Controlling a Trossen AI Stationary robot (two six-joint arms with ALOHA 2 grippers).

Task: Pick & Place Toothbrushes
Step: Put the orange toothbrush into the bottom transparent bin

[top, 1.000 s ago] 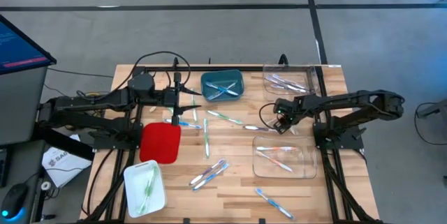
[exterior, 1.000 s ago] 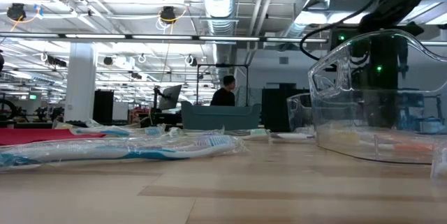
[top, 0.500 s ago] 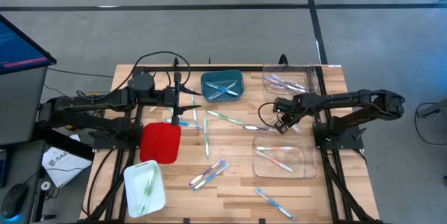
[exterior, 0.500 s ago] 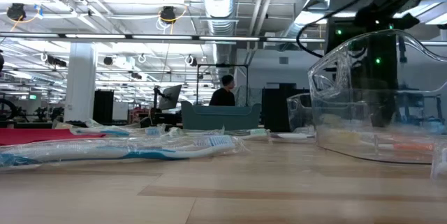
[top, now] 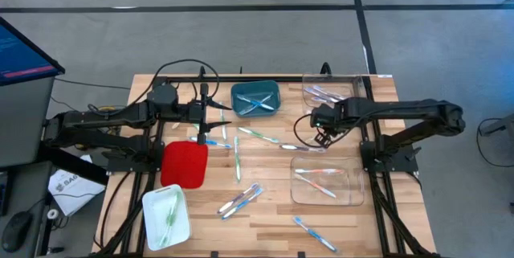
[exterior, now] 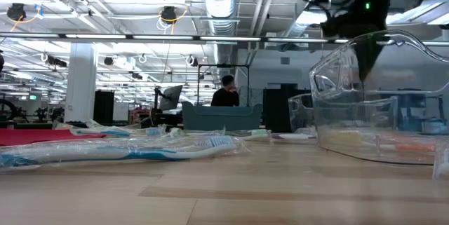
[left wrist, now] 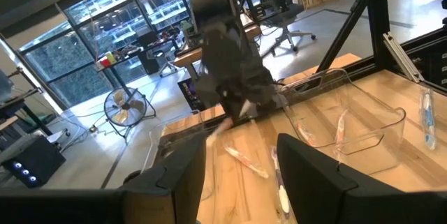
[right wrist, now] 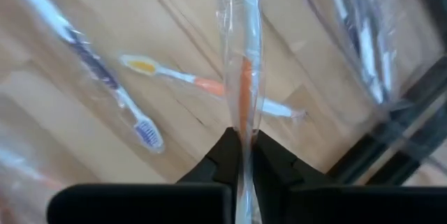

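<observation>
**Right end effector clenched on an orange toothbrush**

The right end effector (right wrist: 242, 155) pinches a wrapped orange toothbrush (right wrist: 243, 91) between its fingers, held above the table (top: 265, 226) between two clear bins, one (top: 345, 93) at the table's far edge and one (top: 353, 198) nearer. More toothbrushes (top: 241, 200) lie scattered mid-table. The left end effector (top: 215, 113), fingers apart and empty, hangs beside the teal bin (top: 238, 101), near a red cloth (top: 185, 164).

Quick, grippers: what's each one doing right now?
Left gripper: open, holding nothing.
Right gripper: shut on a wrapped orange toothbrush.
</observation>
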